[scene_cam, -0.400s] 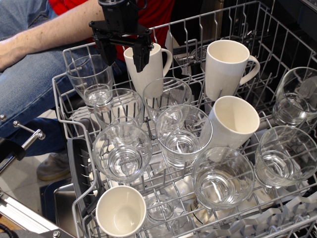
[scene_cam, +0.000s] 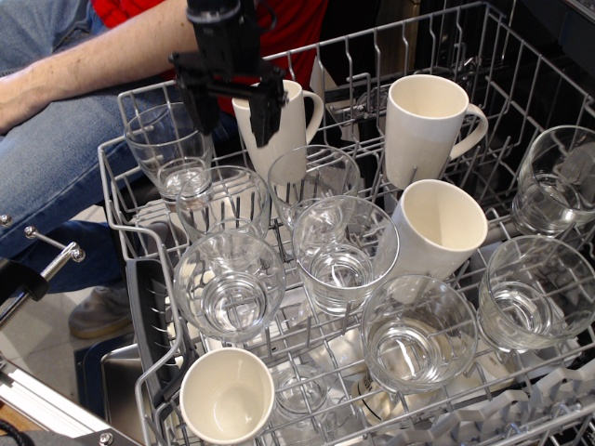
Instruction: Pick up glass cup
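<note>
Several clear glass cups stand in the grey wire dishwasher rack (scene_cam: pixel 130 232). One glass cup (scene_cam: pixel 172 149) is at the back left, another glass cup (scene_cam: pixel 223 200) sits just in front of it, and a third glass cup (scene_cam: pixel 311 177) is in the middle. My black gripper (scene_cam: pixel 232 116) hangs open and empty above the back left of the rack. Its left finger is over the back-left glass cup's right rim. Its right finger is in front of a white mug (scene_cam: pixel 284 125).
White handled mugs stand at the back (scene_cam: pixel 423 121) and lean at the centre right (scene_cam: pixel 442 228). A small white handleless cup (scene_cam: pixel 226 395) is at the front left. More glasses fill the front and right. A person's arm and jeans (scene_cam: pixel 65 121) are close behind the rack's left side.
My gripper has moved slightly down and to the right, and has turned a little. Nothing in the rack has moved.
</note>
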